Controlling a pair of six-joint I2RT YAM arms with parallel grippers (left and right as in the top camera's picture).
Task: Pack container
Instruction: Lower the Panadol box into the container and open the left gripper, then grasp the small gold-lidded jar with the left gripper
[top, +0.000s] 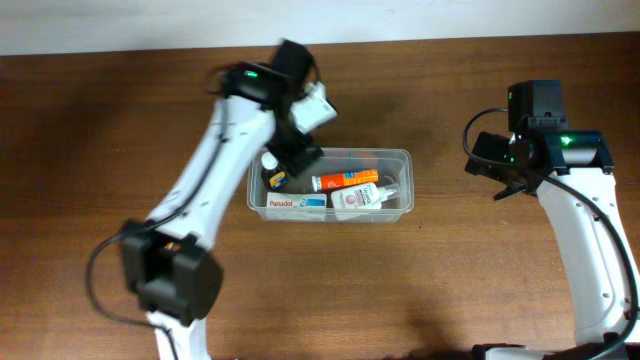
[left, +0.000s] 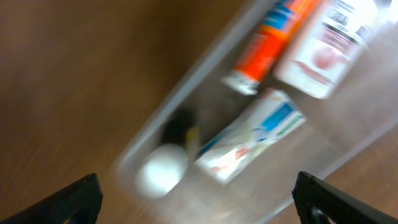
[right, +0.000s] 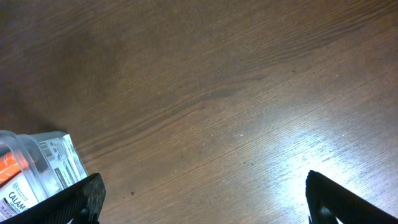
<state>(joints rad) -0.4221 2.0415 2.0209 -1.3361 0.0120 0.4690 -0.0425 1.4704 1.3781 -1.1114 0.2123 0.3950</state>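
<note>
The clear plastic container (top: 405, 160) sits mid-table. It holds an orange tube (top: 345, 181), a Panadol box (top: 296, 202), a white calamine bottle (top: 362, 197) and a dark bottle with a white cap (top: 272, 170). My left gripper (top: 297, 153) hovers over the container's left end, open and empty. The blurred left wrist view shows the container (left: 155, 127), the tube (left: 273, 34), the box (left: 249, 134), the calamine bottle (left: 326, 50) and the white cap (left: 160, 169) between the open fingers (left: 199, 202). My right gripper (top: 487, 165) is open over bare wood right of the container (right: 43, 165); its fingers (right: 202, 199) are wide apart.
The brown wooden table (top: 450, 290) extends around the container. A pale wall strip (top: 120, 25) runs along the far edge.
</note>
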